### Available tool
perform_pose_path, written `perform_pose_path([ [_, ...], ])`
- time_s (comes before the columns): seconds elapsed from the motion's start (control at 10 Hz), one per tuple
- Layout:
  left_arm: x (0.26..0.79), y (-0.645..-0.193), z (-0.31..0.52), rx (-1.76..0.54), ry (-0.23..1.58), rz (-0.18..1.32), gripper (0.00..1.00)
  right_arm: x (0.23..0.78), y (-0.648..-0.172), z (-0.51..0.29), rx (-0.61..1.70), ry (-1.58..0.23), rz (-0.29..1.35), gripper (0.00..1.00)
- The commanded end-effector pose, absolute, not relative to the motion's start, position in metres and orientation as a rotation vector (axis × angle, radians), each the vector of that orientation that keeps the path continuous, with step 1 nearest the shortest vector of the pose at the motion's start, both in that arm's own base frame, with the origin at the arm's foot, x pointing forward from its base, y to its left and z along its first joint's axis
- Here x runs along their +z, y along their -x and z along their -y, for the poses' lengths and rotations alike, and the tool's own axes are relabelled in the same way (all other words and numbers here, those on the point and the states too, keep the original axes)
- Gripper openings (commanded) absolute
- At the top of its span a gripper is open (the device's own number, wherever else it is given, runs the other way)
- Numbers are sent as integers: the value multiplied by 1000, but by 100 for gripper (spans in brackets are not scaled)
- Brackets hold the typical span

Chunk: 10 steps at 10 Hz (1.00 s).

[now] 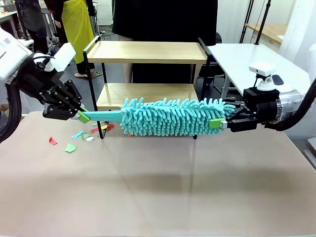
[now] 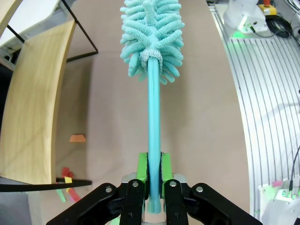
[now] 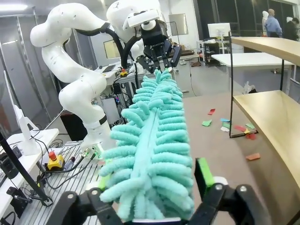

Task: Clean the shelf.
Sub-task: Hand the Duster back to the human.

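Note:
The shelf [image 1: 148,52] stands at the table's far side, two light wooden boards on a thin black frame. In front of its lower board a teal fluffy duster [image 1: 173,117] hangs level above the table. My left gripper [image 1: 81,116] is shut on the duster's flat teal handle [image 2: 153,117], green pads [image 2: 142,165] pressed to both sides. My right gripper [image 1: 217,123] is shut on the far end of the duster's fluffy head [image 3: 154,131], its fingers on either side. The lower board [image 2: 33,103] runs along the left of the left wrist view.
Coloured paper scraps [image 1: 70,147] lie on the table near the shelf's left leg, with more [image 3: 253,156] beside the lower board [image 3: 276,122]. A person in black [image 1: 163,19] stands behind the shelf. A white table [image 1: 256,61] is at the right.

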<state>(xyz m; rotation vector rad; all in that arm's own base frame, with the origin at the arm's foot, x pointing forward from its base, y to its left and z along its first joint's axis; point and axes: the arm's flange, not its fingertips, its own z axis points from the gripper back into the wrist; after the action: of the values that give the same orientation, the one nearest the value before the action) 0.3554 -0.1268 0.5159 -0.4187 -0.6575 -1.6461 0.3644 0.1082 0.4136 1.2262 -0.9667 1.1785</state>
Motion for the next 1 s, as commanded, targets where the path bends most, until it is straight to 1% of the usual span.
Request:
perform_pose_path([
  [0.0, 517, -353, 126, -1654, 434, 684, 14, 412, -362, -114, 1181, -1214, 1017, 0],
  [0.2, 517, -353, 126, -1654, 434, 684, 14, 413, -362, -114, 1184, -1225, 1015, 0],
  [0.3, 517, -353, 126, -1654, 434, 684, 14, 413, -363, -114, 1186, -1224, 1010, 13],
  [0.4, 517, -353, 126, -1654, 434, 684, 14, 413, -363, -114, 1194, -1225, 999, 3],
  [0.5, 517, -353, 126, -1654, 434, 684, 14, 413, -364, -115, 1200, -1226, 989, 0],
  [0.9, 517, -353, 126, -1654, 434, 684, 14, 412, -363, -115, 1209, -1224, 988, 0],
])
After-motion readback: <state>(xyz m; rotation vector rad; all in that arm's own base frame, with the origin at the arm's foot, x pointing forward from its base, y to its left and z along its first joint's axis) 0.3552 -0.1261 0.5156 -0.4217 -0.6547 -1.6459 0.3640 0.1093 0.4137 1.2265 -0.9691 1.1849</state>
